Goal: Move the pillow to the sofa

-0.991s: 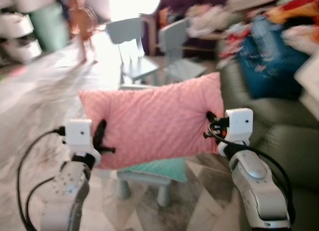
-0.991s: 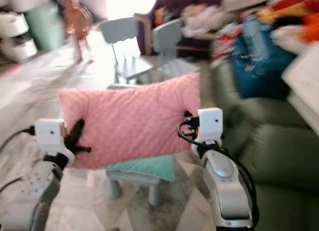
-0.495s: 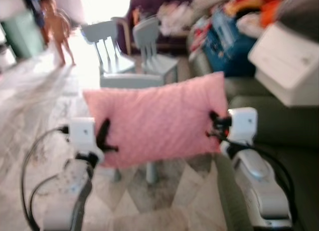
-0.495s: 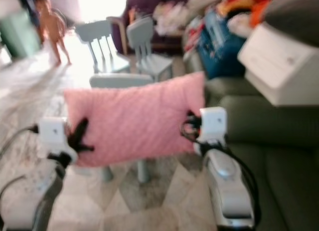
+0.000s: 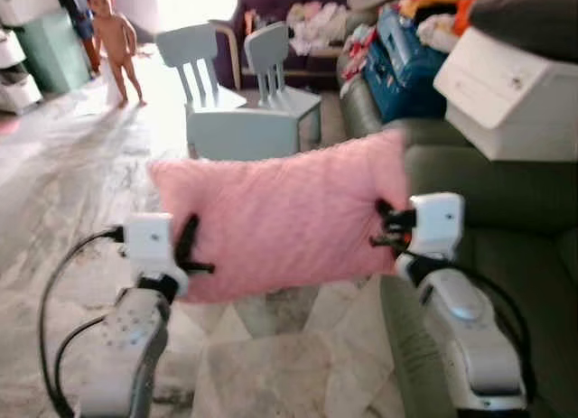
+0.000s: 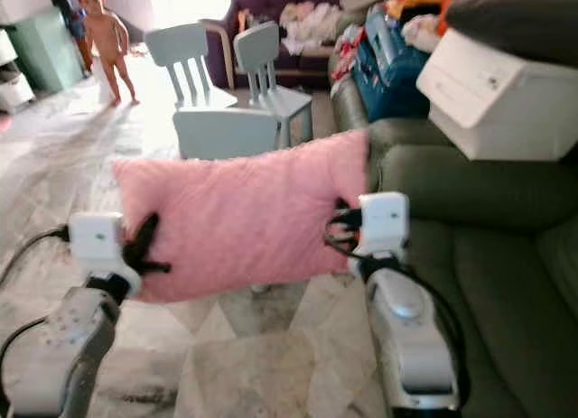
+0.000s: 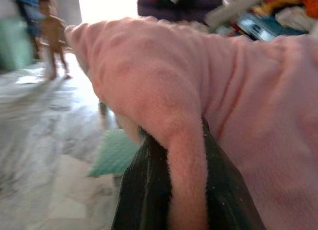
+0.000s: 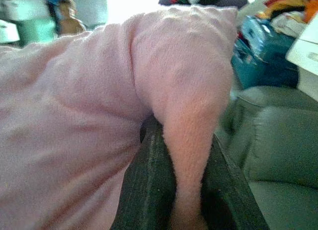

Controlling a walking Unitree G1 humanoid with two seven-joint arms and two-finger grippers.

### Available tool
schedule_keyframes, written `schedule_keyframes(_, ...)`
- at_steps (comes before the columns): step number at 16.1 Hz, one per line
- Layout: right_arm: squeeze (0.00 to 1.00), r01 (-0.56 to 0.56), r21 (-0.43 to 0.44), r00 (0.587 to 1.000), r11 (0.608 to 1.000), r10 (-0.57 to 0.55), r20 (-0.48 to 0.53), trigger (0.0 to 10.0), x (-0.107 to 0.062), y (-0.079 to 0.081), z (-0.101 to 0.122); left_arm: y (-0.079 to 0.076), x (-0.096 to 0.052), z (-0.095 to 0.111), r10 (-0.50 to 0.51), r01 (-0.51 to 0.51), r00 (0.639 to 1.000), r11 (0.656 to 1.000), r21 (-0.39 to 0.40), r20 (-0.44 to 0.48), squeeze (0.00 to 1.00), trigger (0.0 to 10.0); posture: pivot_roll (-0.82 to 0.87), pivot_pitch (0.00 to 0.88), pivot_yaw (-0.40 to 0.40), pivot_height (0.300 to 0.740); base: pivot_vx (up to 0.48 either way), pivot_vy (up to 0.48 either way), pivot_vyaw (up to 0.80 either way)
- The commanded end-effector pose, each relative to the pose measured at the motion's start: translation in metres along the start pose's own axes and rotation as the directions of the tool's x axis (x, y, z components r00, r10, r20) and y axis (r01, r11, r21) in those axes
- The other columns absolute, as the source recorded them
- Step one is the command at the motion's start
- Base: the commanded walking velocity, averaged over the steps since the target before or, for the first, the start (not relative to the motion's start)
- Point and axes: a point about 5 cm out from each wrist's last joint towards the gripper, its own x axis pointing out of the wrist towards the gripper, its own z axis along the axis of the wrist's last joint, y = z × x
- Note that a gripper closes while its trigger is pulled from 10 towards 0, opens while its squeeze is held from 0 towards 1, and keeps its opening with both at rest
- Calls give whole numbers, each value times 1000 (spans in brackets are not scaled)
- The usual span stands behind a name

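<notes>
Pink pillow [image 5: 280,219] hangs pinched between left gripper [image 5: 188,253] and right gripper [image 5: 386,227], beside green sofa [image 5: 506,219].

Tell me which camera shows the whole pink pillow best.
The left eye view: the pink pillow shows edge to edge, held up between the left gripper and right gripper. The right eye view shows the same. Each wrist view shows just a pinched fold.

Left gripper [image 5: 188,252] and right gripper [image 5: 386,227] pinch pink pillow [image 5: 280,215] beside green sofa [image 5: 506,246].
</notes>
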Motion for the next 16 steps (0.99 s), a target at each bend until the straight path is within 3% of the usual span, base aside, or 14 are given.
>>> schedule_keyframes(1,0,18,-10,1000,1000,-18,23,10000,1,-6,6,0,1,4,5,-5,1000,1000,-9,21,0,10000,-110,0,8,740,0,0,0)
schedule_keyframes(8,0,16,-23,1000,1000,-15,10,10000,3,-8,6,1,8,7,21,-19,999,999,-45,33,0,10000,-121,0,-1,740,0,0,0)
schedule_keyframes(16,0,25,-9,1000,1000,-25,-5,10000,5,-11,5,9,20,15,51,-44,997,994,-101,64,0,10000,-129,0,2,740,0,0,-789)
